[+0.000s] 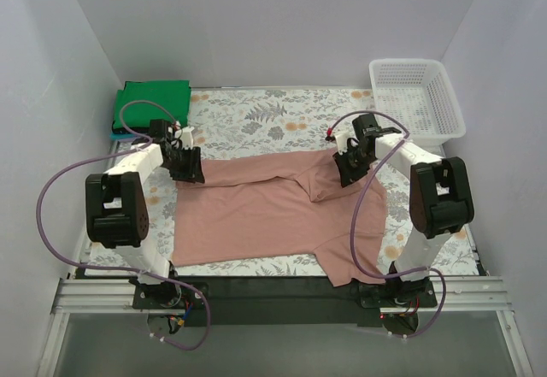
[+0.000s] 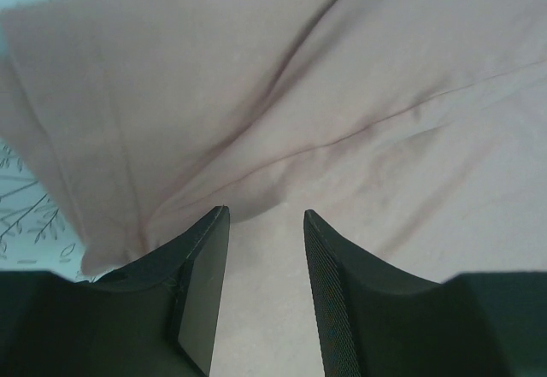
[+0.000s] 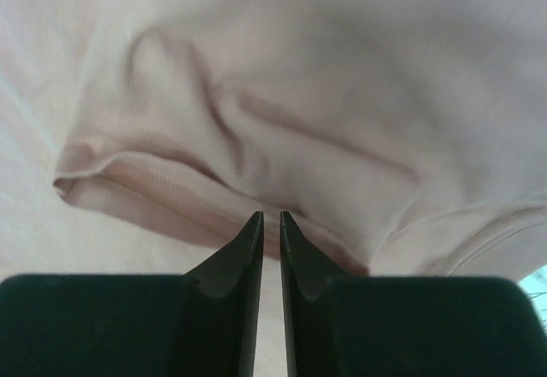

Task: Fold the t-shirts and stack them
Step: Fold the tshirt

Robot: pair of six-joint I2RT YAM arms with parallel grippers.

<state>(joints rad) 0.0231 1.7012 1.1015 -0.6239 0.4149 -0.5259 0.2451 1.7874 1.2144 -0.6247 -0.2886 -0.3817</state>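
A dusty pink-brown t-shirt (image 1: pixel 256 210) lies spread flat across the floral table cloth (image 1: pixel 256 116), one sleeve hanging over the near edge on the right. My left gripper (image 1: pixel 190 172) is down on the shirt's far left corner. In the left wrist view its jaws (image 2: pixel 267 213) stand apart, with smooth pink-brown t-shirt cloth (image 2: pixel 342 95) under the gap. My right gripper (image 1: pixel 346 174) is at the far right of the shirt, where the cloth is folded over. In the right wrist view its jaws (image 3: pixel 272 215) are almost together, tips on the stitched hem (image 3: pixel 171 191). A bright green folded t-shirt (image 1: pixel 154 103) tops a stack at the back left.
A white mesh basket (image 1: pixel 416 95) stands at the back right corner. White walls close in the table on the left, back and right. Both arms' purple cables loop outward beside their bases.
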